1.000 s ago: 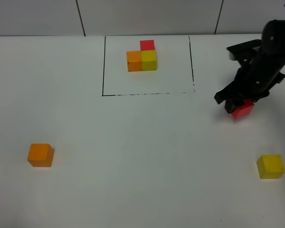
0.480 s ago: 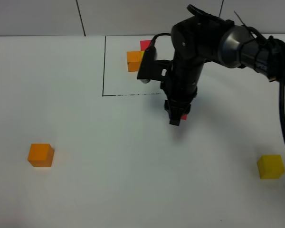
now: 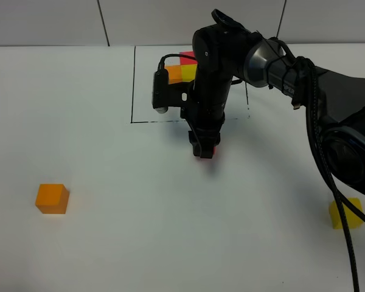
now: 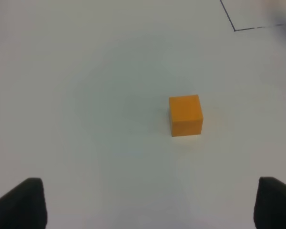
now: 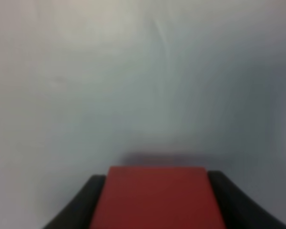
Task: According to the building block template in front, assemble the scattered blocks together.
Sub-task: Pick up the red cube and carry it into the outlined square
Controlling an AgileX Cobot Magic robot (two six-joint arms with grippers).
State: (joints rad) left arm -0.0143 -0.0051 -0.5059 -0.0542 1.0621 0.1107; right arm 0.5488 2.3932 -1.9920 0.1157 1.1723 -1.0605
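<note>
The building block template [image 3: 181, 72], a joined red, orange and yellow cluster inside a black drawn frame [image 3: 132, 85], is partly hidden by my right arm. My right gripper [image 3: 203, 151] hangs just in front of the frame's near line, shut on the red cube [image 3: 213, 148], which fills the gap between the fingers [image 5: 78, 210] in the right wrist view as a red cube [image 5: 157, 198]. The orange cube [image 3: 52, 198] lies at the left. My left gripper [image 4: 152, 193] is open above the table, apart from the orange cube [image 4: 185, 115]. The yellow cube [image 3: 345, 214] sits at the right, behind a cable.
My right arm and its black cables [image 3: 319, 140] stretch from the right edge across to the middle. A grey tiled wall [image 3: 188, 21] closes the far side of the white table [image 3: 128, 231]. A corner of the frame line [image 4: 236, 29] shows in the left wrist view.
My right gripper has carried the red cube leftward from the right side to just below the frame's near line. The orange and yellow cubes have not moved.
</note>
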